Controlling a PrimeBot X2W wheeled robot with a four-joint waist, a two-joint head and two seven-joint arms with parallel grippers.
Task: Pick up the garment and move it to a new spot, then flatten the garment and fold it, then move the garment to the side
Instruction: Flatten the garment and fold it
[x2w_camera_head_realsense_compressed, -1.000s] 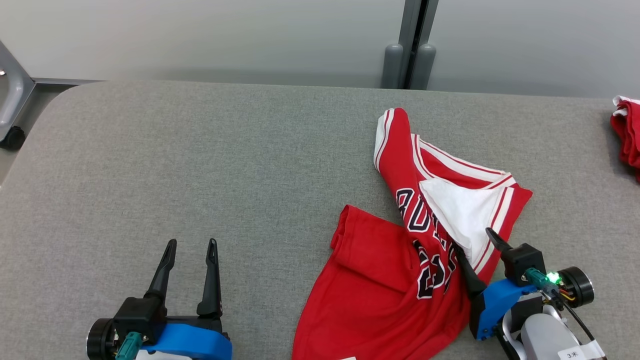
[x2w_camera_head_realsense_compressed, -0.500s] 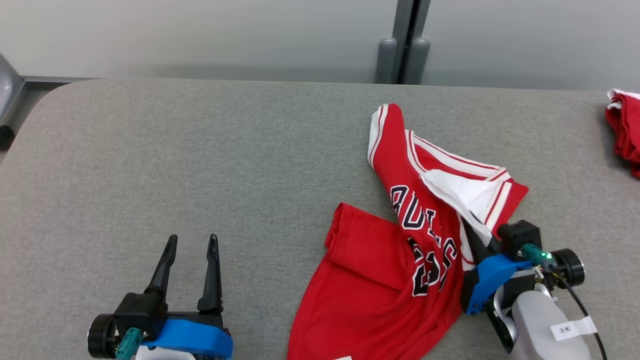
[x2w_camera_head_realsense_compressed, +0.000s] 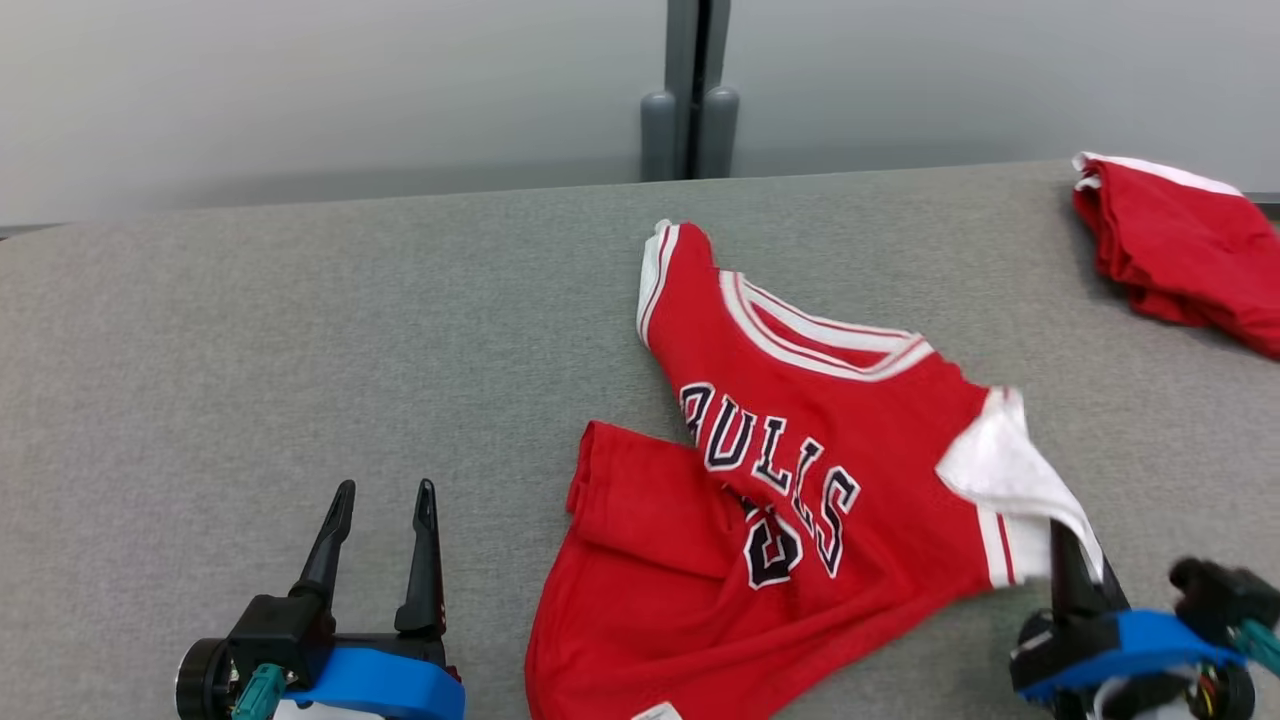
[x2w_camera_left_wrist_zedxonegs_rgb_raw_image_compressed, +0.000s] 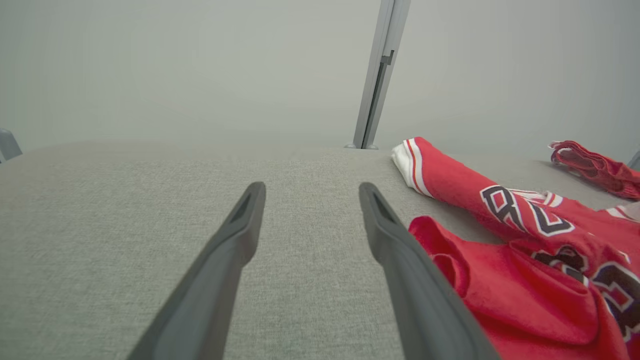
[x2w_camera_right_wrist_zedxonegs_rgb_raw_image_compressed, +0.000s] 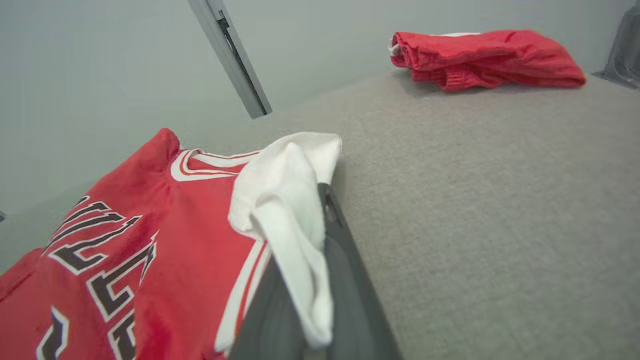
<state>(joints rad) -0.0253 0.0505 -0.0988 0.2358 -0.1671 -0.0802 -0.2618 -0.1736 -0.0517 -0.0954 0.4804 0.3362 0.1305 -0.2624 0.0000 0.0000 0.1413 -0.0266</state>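
Note:
A red basketball jersey, the garment (x2w_camera_head_realsense_compressed: 800, 470), lies rumpled on the grey table (x2w_camera_head_realsense_compressed: 300, 320), white trim and black lettering facing up. My right gripper (x2w_camera_head_realsense_compressed: 1068, 545) at the lower right is shut on the garment's white-lined edge, pulled out toward the right. In the right wrist view the white fabric (x2w_camera_right_wrist_zedxonegs_rgb_raw_image_compressed: 295, 220) is pinched between the closed fingers (x2w_camera_right_wrist_zedxonegs_rgb_raw_image_compressed: 345, 270), draping over them. My left gripper (x2w_camera_head_realsense_compressed: 385, 495) stands open at the lower left, apart from the garment, nothing between its fingers (x2w_camera_left_wrist_zedxonegs_rgb_raw_image_compressed: 235, 240). The garment (x2w_camera_left_wrist_zedxonegs_rgb_raw_image_compressed: 520, 250) lies just right of that gripper's right finger in the left wrist view.
A second red garment (x2w_camera_head_realsense_compressed: 1180, 240) lies bunched at the table's far right; it also appears in the right wrist view (x2w_camera_right_wrist_zedxonegs_rgb_raw_image_compressed: 480, 57). A grey post (x2w_camera_head_realsense_compressed: 690, 90) stands against the wall behind the table. Bare grey table stretches to the left.
My right gripper closed on the garment's white edge and pulled it rightward, spreading the lettering open. The head camera has turned right, so the whole picture shifted. The left gripper moved a little rightward too.

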